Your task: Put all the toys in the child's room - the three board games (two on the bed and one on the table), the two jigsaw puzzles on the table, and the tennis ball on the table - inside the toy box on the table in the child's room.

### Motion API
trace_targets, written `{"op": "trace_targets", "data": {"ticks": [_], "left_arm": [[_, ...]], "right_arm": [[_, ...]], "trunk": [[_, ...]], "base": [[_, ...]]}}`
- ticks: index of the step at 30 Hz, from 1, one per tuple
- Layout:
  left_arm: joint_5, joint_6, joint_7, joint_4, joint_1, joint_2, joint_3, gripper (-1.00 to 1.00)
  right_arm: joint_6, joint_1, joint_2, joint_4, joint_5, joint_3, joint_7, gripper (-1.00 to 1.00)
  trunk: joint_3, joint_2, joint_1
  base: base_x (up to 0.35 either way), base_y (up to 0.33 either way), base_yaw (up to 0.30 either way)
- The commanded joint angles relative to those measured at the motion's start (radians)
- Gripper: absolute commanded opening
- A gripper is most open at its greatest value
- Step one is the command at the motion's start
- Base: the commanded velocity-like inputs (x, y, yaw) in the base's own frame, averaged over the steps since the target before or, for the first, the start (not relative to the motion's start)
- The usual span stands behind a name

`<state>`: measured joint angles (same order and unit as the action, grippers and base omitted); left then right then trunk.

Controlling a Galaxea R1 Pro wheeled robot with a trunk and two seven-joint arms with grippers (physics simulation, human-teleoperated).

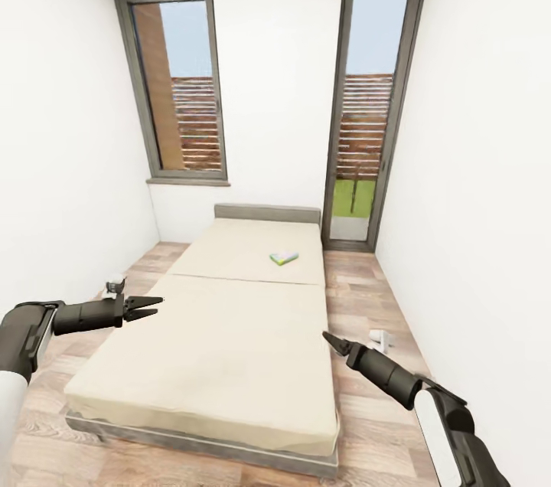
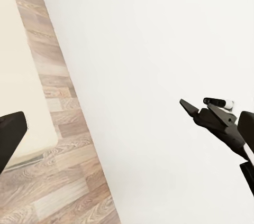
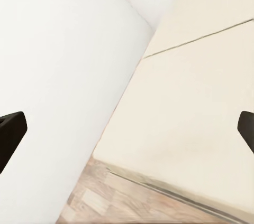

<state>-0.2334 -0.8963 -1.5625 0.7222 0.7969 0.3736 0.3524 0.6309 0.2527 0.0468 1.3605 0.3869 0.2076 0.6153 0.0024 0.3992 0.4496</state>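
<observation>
A board game [image 1: 284, 258] lies flat on the far part of the bed [image 1: 229, 334], near the headboard [image 1: 267, 213]. The left gripper [image 1: 153, 307] hangs over the bed's left edge, fingers spread apart. The right gripper [image 1: 330, 339] hangs by the right edge; it is open.

Bright and even throughout, with daylight coming through the two tall windows [image 1: 180, 81] on the far wall. Hardly any shadows: only a thin dark line under the bed [image 1: 229, 334] frame. White walls [image 1: 61, 165] nearly washed out, without glare spots. Sharp across the head view, though stretched toward the edges. Slightly soft and grainy on the floor planks [image 2: 58, 182] in the wrist views.
</observation>
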Motion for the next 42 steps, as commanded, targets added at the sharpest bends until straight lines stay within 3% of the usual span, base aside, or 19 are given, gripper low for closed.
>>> {"op": "trace_targets", "data": {"ticks": [1, 14, 22, 35, 42], "left_arm": [[-0.011, -0.01, -0.008, 0.0, 0.001, -0.001, 0.003, 1.0], [-0.011, -0.01, -0.008, 0.0, 0.001, -0.008, 0.002, 1.0], [-0.011, -0.012, -0.008, 0.0, 0.001, -0.015, 0.002, 1.0], [-0.011, -0.013, -0.008, 0.0, 0.001, -0.023, 0.002, 1.0], [-0.011, -0.012, -0.008, 0.0, 0.001, -0.025, 0.002, 1.0]], "right_arm": [[0.007, 0.0, 0.001, 0.0, 0.003, 0.003, 0.003, 1.0], [0.007, 0.0, 0.0, 0.0, 0.003, 0.002, 0.003, 1.0], [0.006, 0.0, 0.002, 0.0, 0.007, 0.008, 0.004, 1.0], [0.006, 0.0, 0.008, 0.0, 0.002, 0.0, 0.004, 1.0], [0.006, 0.0, 0.007, 0.0, 0.001, 0.0, 0.004, 1.0]], "trunk": [[-0.002, 0.001, 0.0], [-0.017, 0.001, 0.0], [-0.026, 0.001, 0.0], [-0.028, 0.001, 0.0], [-0.028, 0.001, 0.0]], "base": [[0.016, -0.021, 0.208], [0.002, -0.025, 0.208], [0.001, -0.244, 0.18], [0.067, -0.286, 0.016], [0.064, -0.083, 0.142]]}}
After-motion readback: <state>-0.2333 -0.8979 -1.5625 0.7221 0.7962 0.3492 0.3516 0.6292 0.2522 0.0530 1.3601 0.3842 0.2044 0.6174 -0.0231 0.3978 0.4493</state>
